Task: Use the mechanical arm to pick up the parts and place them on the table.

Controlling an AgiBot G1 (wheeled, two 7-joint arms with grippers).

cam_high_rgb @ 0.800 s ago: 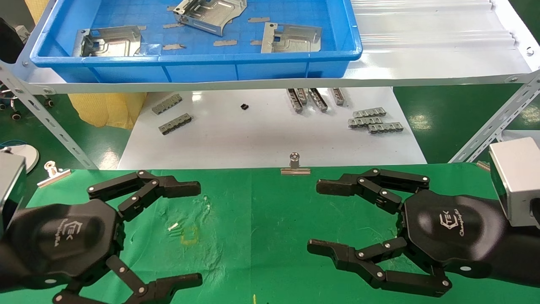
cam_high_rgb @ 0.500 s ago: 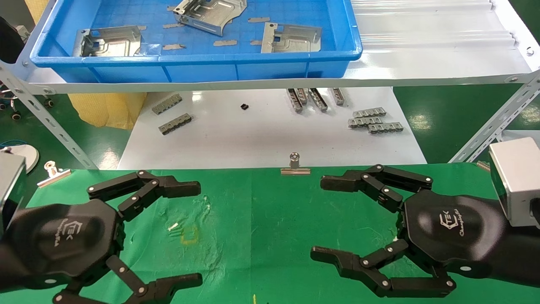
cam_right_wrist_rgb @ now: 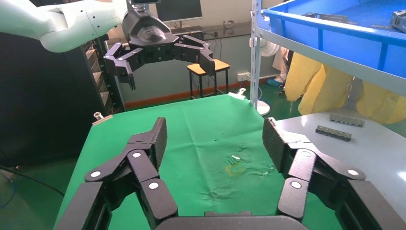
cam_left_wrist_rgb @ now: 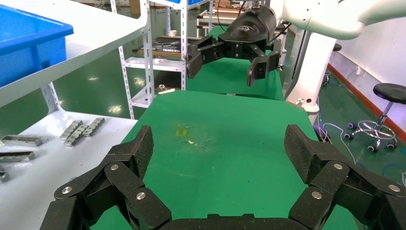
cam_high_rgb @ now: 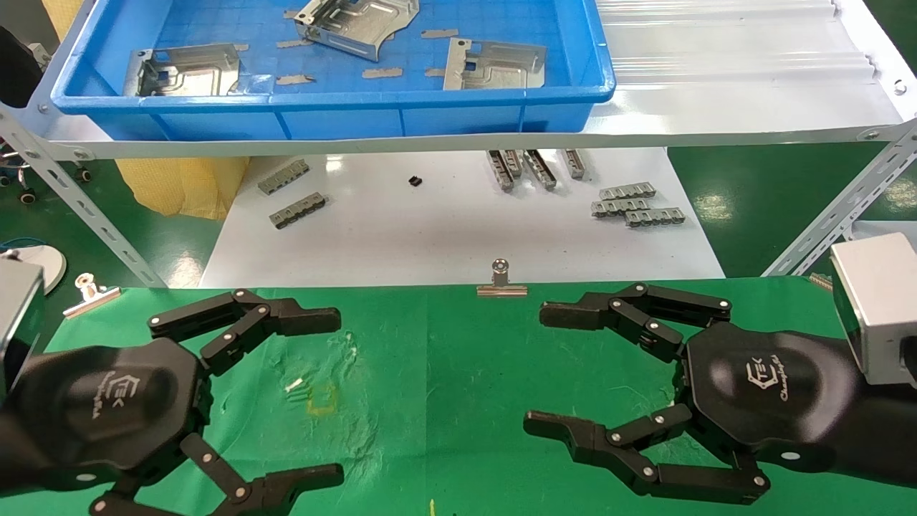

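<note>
Head view: left end effector (cam_high_rgb: 326, 390) sits lower left of the frame above the green counter (cam_high_rgb: 444, 373), fingers spread wide, nothing held. Right end effector (cam_high_rgb: 548, 369) sits lower right of the frame above the same cloth, also spread wide, empty. The two face each other across the middle, well apart.

Three parts lie in the blue tray (cam_high_rgb: 337, 107) on the white shelf (cam_high_rgb: 716, 79) along the top of the frame: one part at upper left (cam_high_rgb: 188, 69), one tilted at top centre (cam_high_rgb: 356, 23), one right of centre (cam_high_rgb: 493, 65). Small grey tape-like bits (cam_high_rgb: 381, 72) are scattered between them on the tray floor. None of the parts is on the green cloth.

Mid frame, a white board (cam_high_rgb: 458, 229) carries grey ridged strips (cam_high_rgb: 636, 203) on the right and two more (cam_high_rgb: 296, 210) on the left. A silver binder clip (cam_high_rgb: 501, 287) grips the far edge of the cloth at centre, another (cam_high_rgb: 90, 294) at the left edge. The cloth shows a faint yellow mark (cam_high_rgb: 321, 398) left of centre.

Left wrist view: own fingers (cam_left_wrist_rgb: 131, 160) wide apart, other end effector (cam_left_wrist_rgb: 225, 62) farther off over the cloth. Right wrist view: own fingers (cam_right_wrist_rgb: 153, 143) wide, the other end effector (cam_right_wrist_rgb: 167, 64) beyond.
</note>
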